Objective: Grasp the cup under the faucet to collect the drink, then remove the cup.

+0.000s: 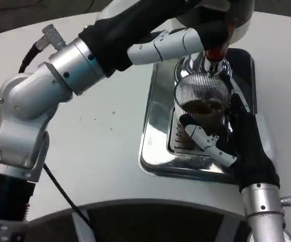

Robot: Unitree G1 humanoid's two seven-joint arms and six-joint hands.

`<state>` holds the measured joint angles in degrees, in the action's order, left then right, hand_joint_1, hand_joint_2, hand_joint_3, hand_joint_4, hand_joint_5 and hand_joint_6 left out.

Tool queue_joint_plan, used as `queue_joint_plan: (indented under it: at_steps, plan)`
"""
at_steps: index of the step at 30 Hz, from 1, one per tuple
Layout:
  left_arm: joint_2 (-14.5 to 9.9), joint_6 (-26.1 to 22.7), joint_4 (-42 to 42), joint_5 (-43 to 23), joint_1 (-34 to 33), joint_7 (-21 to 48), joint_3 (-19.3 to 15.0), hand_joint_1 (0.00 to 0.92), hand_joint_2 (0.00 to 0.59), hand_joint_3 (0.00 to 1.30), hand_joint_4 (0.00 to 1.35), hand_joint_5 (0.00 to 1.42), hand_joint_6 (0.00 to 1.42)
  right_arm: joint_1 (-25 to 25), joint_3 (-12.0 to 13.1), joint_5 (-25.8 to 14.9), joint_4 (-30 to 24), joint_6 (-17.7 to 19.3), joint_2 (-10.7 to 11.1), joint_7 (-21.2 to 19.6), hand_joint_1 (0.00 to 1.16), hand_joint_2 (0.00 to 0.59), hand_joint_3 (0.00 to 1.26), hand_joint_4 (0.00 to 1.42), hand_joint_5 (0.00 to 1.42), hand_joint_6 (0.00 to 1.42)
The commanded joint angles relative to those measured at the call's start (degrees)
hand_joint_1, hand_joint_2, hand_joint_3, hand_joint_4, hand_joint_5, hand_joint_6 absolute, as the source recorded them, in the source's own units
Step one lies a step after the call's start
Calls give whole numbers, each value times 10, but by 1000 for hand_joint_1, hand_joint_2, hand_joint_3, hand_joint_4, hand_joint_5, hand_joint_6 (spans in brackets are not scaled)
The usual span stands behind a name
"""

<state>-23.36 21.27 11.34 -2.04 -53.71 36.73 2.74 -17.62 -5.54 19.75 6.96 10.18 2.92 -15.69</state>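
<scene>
1. Nearest, at the bottom right, the right forearm (264, 212) rises in silver and passes into a black sleeve toward the drip tray (153, 136).
2. The right hand (226, 133) lies over the drip tray's near right part; its fingers (208, 141) are wrapped around the near side of the cup (202, 101), holding it.
3. The cup is a clear ribbed glass held upright above the drip tray's grille; dark drink shows inside it, in its lower part; how full it is cannot be told exactly.
4. The drip tray is a shiny metal rectangle resting on the white table (95, 146); to its left the table shows a few small dark specks.
5. Left of the drip tray, the left forearm (50, 85) bends up from a silver elbow; a black cable runs along it.
6. Beyond the cup, above the drip tray's far edge, the left hand (186, 40) reaches to the faucet (213, 58); its fingers are spread open at the faucet's top; the exact contact is hidden.
7. The faucet has a red part just above the cup's rim.
</scene>
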Motion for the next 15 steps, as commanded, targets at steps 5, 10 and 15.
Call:
queue_joint_plan:
  at_steps: [5, 10, 15]
  plan:
    - [6, -4, -59, -31, 33, -25, -26, 0, 119, 231, 212, 239, 236, 6, -11, 7, 24, 4, -11, -10, 623, 243, 108, 249, 313, 126]
    - [4, -19, -90, -38, 45, -32, -33, 0, 122, 243, 228, 256, 247, 7, -14, 14, 30, 8, -14, -22, 626, 243, 118, 283, 343, 141]
    - [0, -29, -102, -39, 50, -33, -38, 0, 126, 260, 243, 261, 253, 6, -18, 20, 35, 8, -16, -30, 647, 240, 130, 303, 371, 161]
